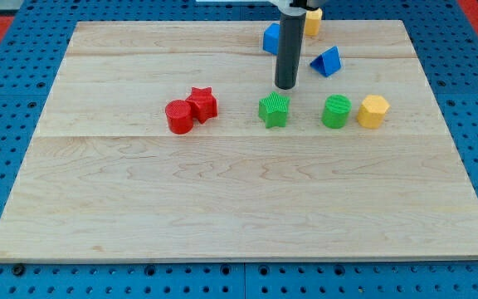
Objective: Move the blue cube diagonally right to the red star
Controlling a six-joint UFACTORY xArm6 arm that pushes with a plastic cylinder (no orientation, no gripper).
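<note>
The blue cube (270, 38) sits near the view's top, partly hidden behind the dark rod. The red star (202, 104) lies left of centre, touching a red cylinder (179, 116) on its left. My tip (285, 86) is just above the green star (275, 110), below and slightly right of the blue cube, and well to the right of the red star. The tip touches no block that I can see.
A blue triangular block (326, 61) lies right of the rod. A yellow block (312, 21) is partly hidden at the top behind the rod. A green cylinder (336, 111) and a yellow hexagonal block (373, 111) stand to the right. The wooden board (239, 208) rests on a blue pegboard.
</note>
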